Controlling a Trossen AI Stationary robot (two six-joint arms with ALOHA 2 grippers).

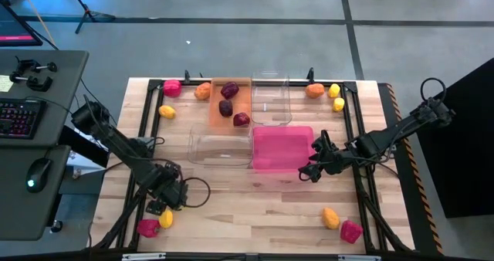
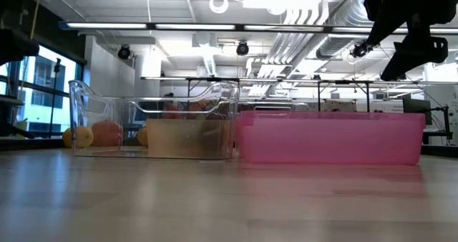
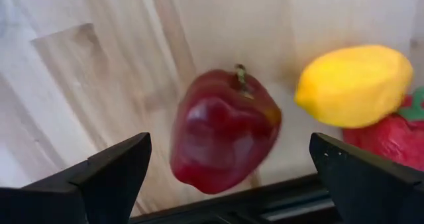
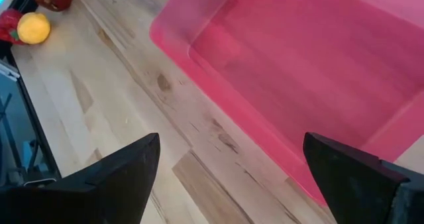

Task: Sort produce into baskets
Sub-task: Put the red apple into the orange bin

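At the front left corner of the desk, my left tool (image 3: 228, 177) hangs over a dark red apple (image 3: 224, 131). Its two fingers are wide apart, one on each side of the apple, and not touching it. A yellow lemon (image 3: 354, 85) sits just beside the apple, and a pink-red strawberry (image 3: 391, 141) is pressed up against the lemon, next to the black rail.

I think my next job is to close on the apple. That could go wrong. The apple is round and smooth, so it may pop out sideways if I squeeze it off-centre. The lemon is so near that one finger could bump it and roll it to the desk edge. The rail is close too, and a finger could knock on it.

My right tool (image 1: 318, 159) is by the right side of the pink basket (image 1: 282, 154), near the middle of the desk, with its fingers apart and nothing in them. The orange basket (image 1: 217, 106) near the back holds three dark red fruits already. The two clear baskets (image 1: 271, 103) look empty. More fruit lies at the back corners and the front right corner.
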